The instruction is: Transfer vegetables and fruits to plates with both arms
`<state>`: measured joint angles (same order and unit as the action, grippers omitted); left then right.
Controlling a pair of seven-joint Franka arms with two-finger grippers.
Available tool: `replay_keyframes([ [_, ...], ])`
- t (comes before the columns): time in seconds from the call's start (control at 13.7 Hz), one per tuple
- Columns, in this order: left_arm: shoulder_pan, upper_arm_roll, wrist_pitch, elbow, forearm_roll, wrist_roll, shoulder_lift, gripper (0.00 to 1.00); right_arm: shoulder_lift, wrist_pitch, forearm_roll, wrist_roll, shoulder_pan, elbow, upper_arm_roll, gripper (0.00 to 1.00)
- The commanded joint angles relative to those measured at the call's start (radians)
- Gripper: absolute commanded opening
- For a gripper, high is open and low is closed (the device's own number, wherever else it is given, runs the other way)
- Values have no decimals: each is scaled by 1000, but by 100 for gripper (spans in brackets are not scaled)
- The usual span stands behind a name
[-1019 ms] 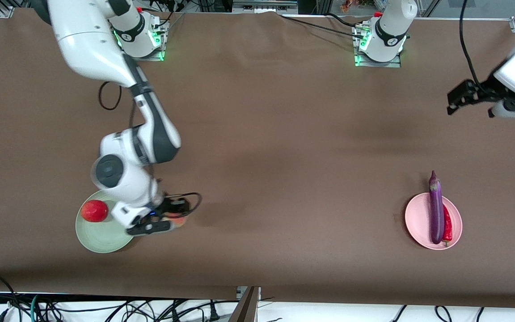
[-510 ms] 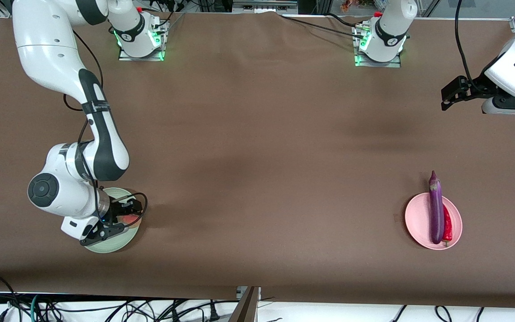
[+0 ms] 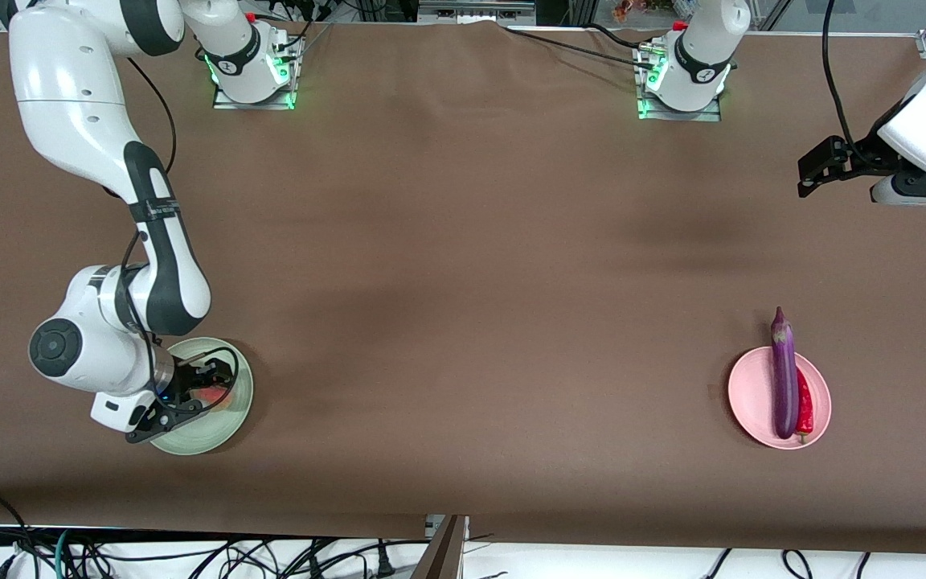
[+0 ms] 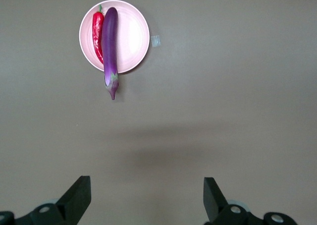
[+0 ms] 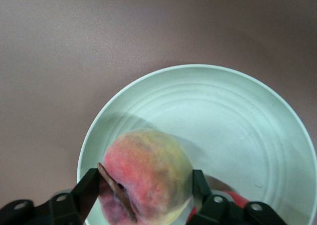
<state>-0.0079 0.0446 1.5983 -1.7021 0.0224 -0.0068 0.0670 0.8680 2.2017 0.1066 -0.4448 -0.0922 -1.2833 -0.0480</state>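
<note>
Meanwhile, right end effector (image 5: 143, 195) clasping peach (image 5: 146, 175) over green plate (image 5: 237, 116), apple (image 5: 225, 195) alongside; left end effector (image 4: 146, 197) spread wide.

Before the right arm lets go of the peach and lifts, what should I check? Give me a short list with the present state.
1. Peach over green plate: ok.
2. Peach resting on plate: cannot tell.
3. Right gripper fingers beside the peach: ok; fully released: cannot tell.
4. Apple on the plate, beside the peach; room between them: cannot tell.
5. Left gripper open, empty, waiting over bare table: ok.
6. Eggplant and chili on pink plate: ok.
</note>
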Motion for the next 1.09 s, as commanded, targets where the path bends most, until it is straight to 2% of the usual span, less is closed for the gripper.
replay_keyframes([
  [0.0,5,-2,-20,6,1,28,4,100,-21,-2,10,-9,3,-2,11,100],
  [0.15,5,-2,-20,6,1,28,4,100,-64,-95,8,-3,-4,13,19,100],
  [0.36,6,-3,-31,6,1,28,4,100,-164,-323,5,21,-12,71,14,100],
  [0.73,9,-3,-32,6,1,27,4,100,-334,-618,-22,220,-17,85,16,100],
  [0.87,9,-3,-32,6,1,27,4,100,-430,-674,-59,401,-18,66,25,100],
  [1.02,9,-2,-31,6,1,27,4,100,-548,-735,-64,472,-24,-8,34,100],
])
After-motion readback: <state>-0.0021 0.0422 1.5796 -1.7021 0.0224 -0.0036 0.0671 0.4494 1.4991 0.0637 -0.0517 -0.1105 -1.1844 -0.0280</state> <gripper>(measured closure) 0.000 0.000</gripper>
